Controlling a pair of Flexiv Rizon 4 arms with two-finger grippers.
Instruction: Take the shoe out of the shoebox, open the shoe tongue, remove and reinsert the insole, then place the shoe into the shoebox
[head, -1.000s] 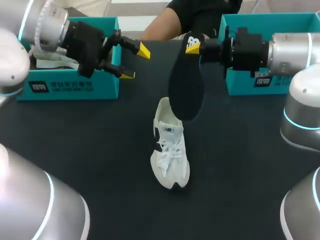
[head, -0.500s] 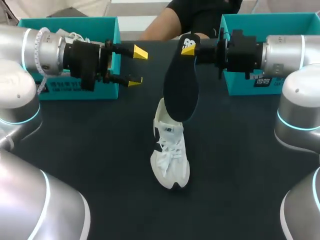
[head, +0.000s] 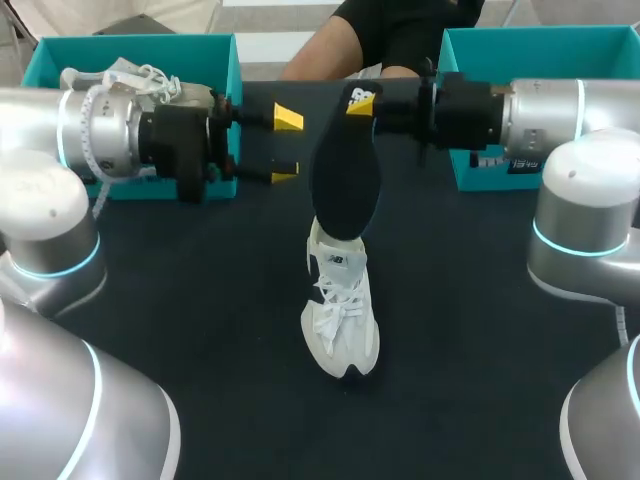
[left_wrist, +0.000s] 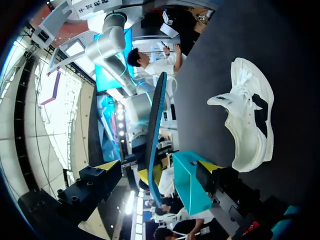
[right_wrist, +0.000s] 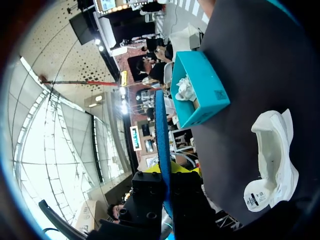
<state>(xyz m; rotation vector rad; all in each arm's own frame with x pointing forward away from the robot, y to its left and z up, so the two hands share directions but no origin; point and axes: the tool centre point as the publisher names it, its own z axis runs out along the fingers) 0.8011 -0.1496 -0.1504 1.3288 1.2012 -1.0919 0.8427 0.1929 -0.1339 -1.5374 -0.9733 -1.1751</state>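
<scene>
The left arm (head: 60, 150) comes in low and level across the far left of the bench (head: 170, 300). Its wrist is turned so that one yellow tip sits above the other. The left fingers (head: 287, 118) are spread wide with nothing between them, and they point at the insole from just beside it.

The right arm (head: 560, 110) lies level too, reaching in from the far right past the middle. The right fingers (head: 360, 100) are pinched tight on the heel end of the insole (head: 343, 180), one on each face.

The insole sticks out about level from that grip. It is black on the face seen from above, and blue along its thin edge in both wrist views.

Its toe end hangs over the heel opening of the shoe (head: 340, 315). From here I cannot quite tell whether the two touch.

The shoe is white with a dark side panel. It stands on its sole near the middle of the bench, heel towards the far edge, laces slack, and its mouth gapes pale inside.

A teal left shoebox (head: 215, 70) with something white in it sits behind the left arm. A teal right shoebox (head: 460, 60) sits behind the right.
</scene>
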